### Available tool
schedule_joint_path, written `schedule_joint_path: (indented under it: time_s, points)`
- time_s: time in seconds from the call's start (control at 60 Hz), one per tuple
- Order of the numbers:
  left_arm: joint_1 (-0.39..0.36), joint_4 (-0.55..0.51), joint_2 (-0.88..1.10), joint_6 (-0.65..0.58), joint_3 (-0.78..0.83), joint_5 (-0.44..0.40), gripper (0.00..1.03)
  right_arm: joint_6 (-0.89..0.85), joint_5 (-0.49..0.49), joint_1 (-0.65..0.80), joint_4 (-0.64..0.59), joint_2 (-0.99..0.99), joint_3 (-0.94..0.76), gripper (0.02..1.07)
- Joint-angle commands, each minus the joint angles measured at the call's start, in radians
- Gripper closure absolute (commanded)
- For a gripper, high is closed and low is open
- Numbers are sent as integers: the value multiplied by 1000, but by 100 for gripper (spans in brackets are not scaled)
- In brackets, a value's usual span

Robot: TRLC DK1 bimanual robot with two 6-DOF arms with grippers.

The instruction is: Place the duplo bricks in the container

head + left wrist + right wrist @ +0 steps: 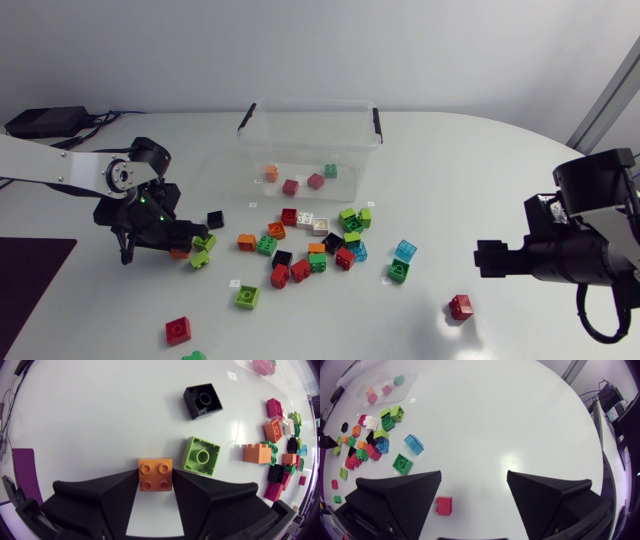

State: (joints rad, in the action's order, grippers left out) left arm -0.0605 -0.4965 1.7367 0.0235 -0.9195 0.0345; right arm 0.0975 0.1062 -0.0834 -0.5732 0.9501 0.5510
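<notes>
Bricks point(318, 248) lie scattered across the table point(450, 170), and one of them is in the grip. The left arm comes in low from the side, its silver link stretched over the table and its wrist bent down, so the left end effector point(155, 480) sits right at the surface. Its two fingers are closed on an orange brick point(155, 471), one pressing each side, studs up.

Just ahead of the tips and off one finger is a lime brick point(201, 455), hollow side up, close to the orange one but not touching it. Farther ahead is a black brick point(203, 401), also flipped, with bare table around it. Off to the side of the end effector the main pile spreads out in orange, red, green, white and black.

The container point(310, 135), clear with black handles, stands well ahead of the left end effector, beyond the black brick. Four bricks are inside: one orange, two reddish, one green.

At the other side, the right arm is folded near the table's edge, and the right end effector point(474, 475) points in toward the middle with its fingers spread wide, holding nothing. A red brick point(443, 505) shows in the gap, close to one finger, touched by neither. Ahead of that finger are a green brick point(402, 464) and a clear blue brick point(413, 444), the pile beyond them.
</notes>
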Motion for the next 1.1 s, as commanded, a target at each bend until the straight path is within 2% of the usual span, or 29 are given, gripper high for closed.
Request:
schedule_joint_path:
  time_s: [0.0, 0.117, 0.367, 0.567, 0.633, 0.817, 0.883, 1.083]
  points:
    - [2, -10, 21, 23, -10, -15, 66, 7, 9, 5, -14, 22, 27, 12]
    - [-1, -24, 20, 19, -4, -18, 71, -10, 10, 10, -25, 49, 26, 12]
    - [-4, -73, -43, -17, -2, -19, 72, -114, -5, -4, -126, 159, 69, 11]
    - [-2, -106, -115, -27, -13, -19, 72, -107, -49, -32, -183, 277, 102, 12]
    - [-1, -114, -140, -27, -15, -19, 72, -105, -59, -49, -183, 323, 107, 16]
    - [-4, -125, -193, -14, -18, -21, 72, -64, -138, -73, -203, 349, 125, 17]
    - [-4, -137, -209, -13, -22, -22, 72, -48, -158, -73, -206, 365, 132, 22]
    - [-4, -152, -230, -4, -28, -24, 72, 4, -163, -70, -208, 431, 147, 27]
